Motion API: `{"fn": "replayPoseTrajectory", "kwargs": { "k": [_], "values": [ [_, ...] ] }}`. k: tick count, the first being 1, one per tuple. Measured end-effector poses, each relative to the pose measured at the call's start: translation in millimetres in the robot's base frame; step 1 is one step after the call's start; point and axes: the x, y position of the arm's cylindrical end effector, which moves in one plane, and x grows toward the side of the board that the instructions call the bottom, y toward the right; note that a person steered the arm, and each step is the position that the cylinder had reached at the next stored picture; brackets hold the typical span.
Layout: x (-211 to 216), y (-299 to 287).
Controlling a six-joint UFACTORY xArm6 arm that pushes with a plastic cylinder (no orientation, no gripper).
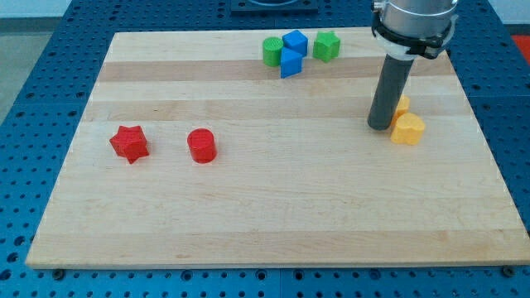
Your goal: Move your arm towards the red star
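The tip was seen near the table's right edge, touching or just beside two yellow blocks: a yellow block at its right and a second yellow block partly hidden behind the rod. No claw was fitted, so nothing could be grasped or released; the rod could only push.

The red star lay near the table's left edge, well apart from the tip, across most of the board. A red cylinder stood just beside the star, between it and the tip. It was judged that a straight sweep toward the left edge could strike the cylinder and drive it into the star, shifting the target. The green and blue blocks clustered at the far edge were judged unlikely to be disturbed.
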Motion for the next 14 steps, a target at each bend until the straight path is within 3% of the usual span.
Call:
{"fn": "replayPoseTrajectory", "kwargs": {
  "k": [3,5,9,11,12,13,14],
  "values": [
    [-9,35],
    [-9,11],
    [-12,-206],
    [-20,-344],
    [-28,-392],
    [18,-414],
    [28,-418]
  ]
}}
